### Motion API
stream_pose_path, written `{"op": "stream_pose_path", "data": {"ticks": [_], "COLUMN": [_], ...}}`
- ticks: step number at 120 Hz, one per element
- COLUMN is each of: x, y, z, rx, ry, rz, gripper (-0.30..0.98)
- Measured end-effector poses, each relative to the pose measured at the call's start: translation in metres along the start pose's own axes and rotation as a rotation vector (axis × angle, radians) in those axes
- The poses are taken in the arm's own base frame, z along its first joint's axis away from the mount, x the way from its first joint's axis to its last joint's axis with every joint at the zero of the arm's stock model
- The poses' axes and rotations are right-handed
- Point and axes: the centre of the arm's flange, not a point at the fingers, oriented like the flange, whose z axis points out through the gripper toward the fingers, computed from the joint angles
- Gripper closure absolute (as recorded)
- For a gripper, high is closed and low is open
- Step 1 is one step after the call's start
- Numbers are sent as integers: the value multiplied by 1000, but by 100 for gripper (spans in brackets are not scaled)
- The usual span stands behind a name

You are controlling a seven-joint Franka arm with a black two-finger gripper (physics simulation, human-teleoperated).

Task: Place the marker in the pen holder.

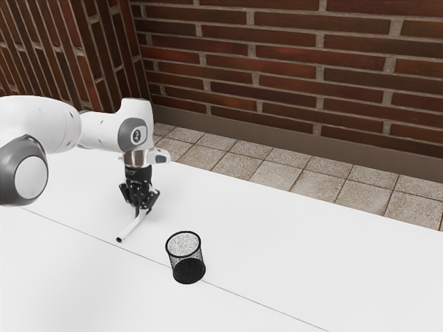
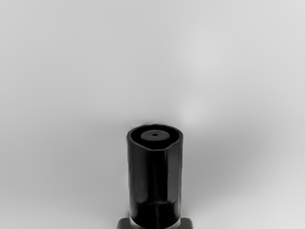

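Gripper [image 1: 142,208]: fingers closed on the marker from both sides.
Marker [image 1: 131,227]: white, black-ended, slanting from the grip toward the exterior view's near left.
Pen holder [image 1: 186,264]: black mesh, upright on the white table [image 1: 311,256], nearer, right of the marker.

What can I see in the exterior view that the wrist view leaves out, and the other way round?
Exterior view: the brick wall, tiled floor, white arm, gripper shut on the marker, and the black mesh pen holder.
Wrist view: a close look into the marker's black end, with a small round disc inside its rim.
Both: the marker and, apparently, the pale tabletop.
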Motion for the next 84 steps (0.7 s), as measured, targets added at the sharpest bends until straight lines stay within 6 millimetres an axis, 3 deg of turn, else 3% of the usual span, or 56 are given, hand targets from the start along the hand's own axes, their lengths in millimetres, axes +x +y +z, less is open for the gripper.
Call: {"op": "stream_pose_path", "data": {"ticks": [30, 36, 44, 52, 57, 63, 73, 84], "x": [0, -3, -14, -39, -68, -104, -156, -192], "y": [2, 7, 21, 57, 88, 119, 164, 215], "z": [-4, -19, -58, -103, -130, -147, -155, -159], "rx": [15, 35, 86, 161, 225, 292, 390, 449], "ry": [6, 27, 88, 174, 239, 316, 438, 568], "rz": [9, 20, 49, 115, 174, 237, 330, 401], "gripper": [77, 78, 78, 79, 79, 79, 79, 79]}}
